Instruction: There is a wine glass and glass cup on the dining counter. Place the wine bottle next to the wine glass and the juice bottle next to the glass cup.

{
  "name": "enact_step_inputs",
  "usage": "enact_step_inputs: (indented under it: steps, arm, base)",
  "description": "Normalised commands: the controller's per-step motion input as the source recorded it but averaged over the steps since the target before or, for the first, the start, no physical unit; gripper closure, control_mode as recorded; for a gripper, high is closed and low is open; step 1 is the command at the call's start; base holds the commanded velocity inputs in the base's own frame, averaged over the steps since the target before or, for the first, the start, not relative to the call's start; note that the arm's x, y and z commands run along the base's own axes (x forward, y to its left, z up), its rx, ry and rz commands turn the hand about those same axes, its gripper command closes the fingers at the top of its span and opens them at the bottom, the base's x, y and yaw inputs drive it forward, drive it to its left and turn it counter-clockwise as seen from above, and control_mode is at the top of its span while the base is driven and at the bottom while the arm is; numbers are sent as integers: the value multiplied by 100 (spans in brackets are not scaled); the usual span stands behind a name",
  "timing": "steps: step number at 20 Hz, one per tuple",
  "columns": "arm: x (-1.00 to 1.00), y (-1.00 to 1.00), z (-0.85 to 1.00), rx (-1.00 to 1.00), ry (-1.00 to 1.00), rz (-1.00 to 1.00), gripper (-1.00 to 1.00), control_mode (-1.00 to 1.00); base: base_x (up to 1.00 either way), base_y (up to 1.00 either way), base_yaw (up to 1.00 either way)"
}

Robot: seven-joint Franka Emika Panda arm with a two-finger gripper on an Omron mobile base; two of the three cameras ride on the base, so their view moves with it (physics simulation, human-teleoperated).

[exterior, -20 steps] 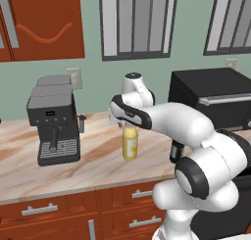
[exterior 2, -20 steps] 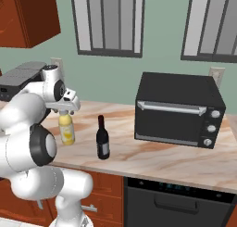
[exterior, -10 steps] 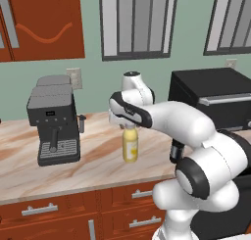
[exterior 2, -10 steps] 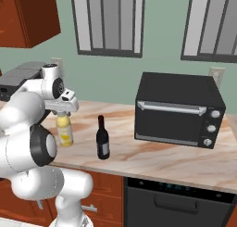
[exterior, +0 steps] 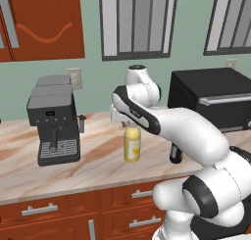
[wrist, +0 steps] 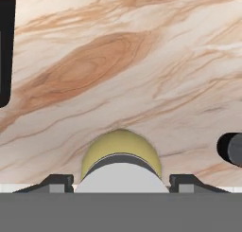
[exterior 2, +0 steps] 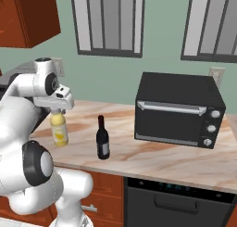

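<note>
Looking at the left base view, we see the white arm's two-finger gripper (exterior: 131,124) positioned directly over the small stubby yellow juice bottle (exterior: 132,145), which stands upright on the beige-and-brown marbled worktop (exterior: 98,160) above reddish-brown drawered cabinets. In the hand view the bottle's light grey-white screw cap (wrist: 121,177) sits centred betw. the two dark fingertips (wrist: 56,182), w/ the yellow shoulder (wrist: 121,146) showing beyond it; the jaws are closed on the cap, one tip against each side. The bottle base rests on the worktop per the right base view, where the gripper (exterior 2: 56,111) sits at cap height over the juice bottle (exterior 2: 59,131). The tall slim near-black wine bottle (exterior 2: 102,138) w/ narrow neck and pale label stands upright just to the right of the juice bottle, apart from it. A black toaster oven (exterior 2: 178,110) stands further right, near the wall. A dark grey espresso machine (exterior: 53,119) stands left of the juice bottle, well apart.
</note>
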Motion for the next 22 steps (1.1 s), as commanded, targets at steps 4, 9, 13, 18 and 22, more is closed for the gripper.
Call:
enact_step_inputs:
  steps: [4,9,13,18,22]
  arm:
    - [-58,-11,49,5,0,1,100,-100]
    - [-60,-24,44,1,0,1,100,-100]
    - [-58,-21,30,0,0,1,100,-100]
    - [-57,-18,22,0,-4,1,100,-100]
    - [-22,-5,1,0,-3,0,100,-100]
  base:
    - [0,0,0]
    - [0,0,0]
    - [0,0,0]
    - [0,0,0]
    - [0,0,0]
